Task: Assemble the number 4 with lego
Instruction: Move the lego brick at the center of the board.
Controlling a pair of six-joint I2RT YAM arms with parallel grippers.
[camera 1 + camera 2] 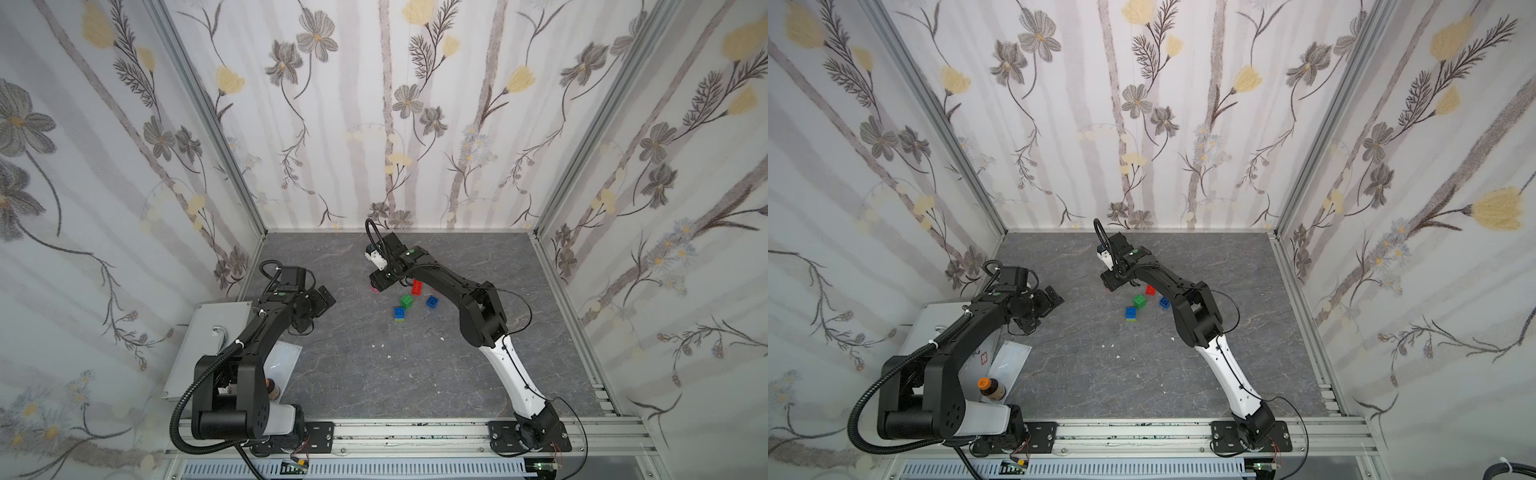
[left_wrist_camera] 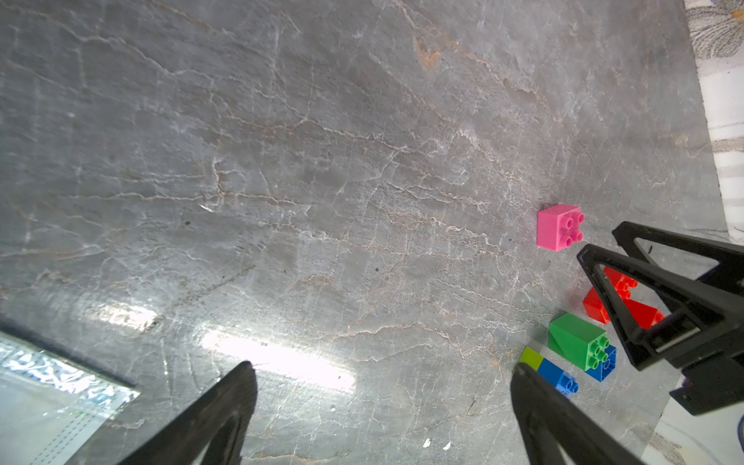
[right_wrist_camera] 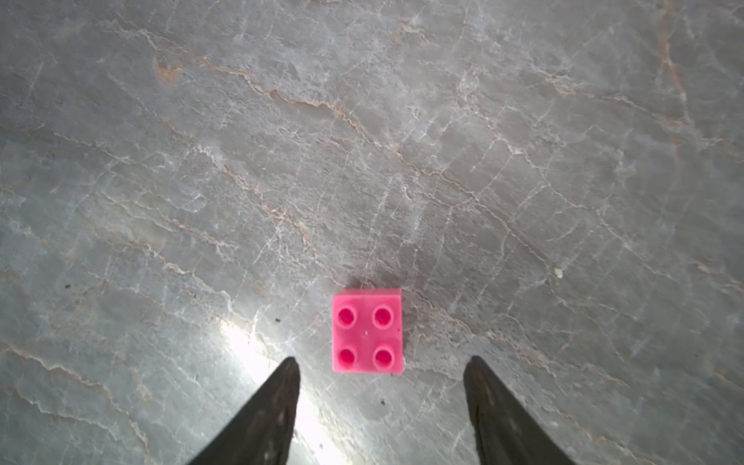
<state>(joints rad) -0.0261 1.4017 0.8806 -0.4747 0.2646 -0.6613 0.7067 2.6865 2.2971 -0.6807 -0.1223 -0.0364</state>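
While the right tool [image 3: 383, 361] hovers over the pink brick [image 3: 367, 330] with its jaws apart and touching nothing, that brick sits studs-up on the table [image 3: 201, 161], near the other bricks [image 1: 407, 301]. The left tool [image 2: 382, 366] gapes wide, empty.

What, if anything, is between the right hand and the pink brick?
Nothing visible. The pink brick sits alone on the bare table, just ahead of the open fingers of the right hand.
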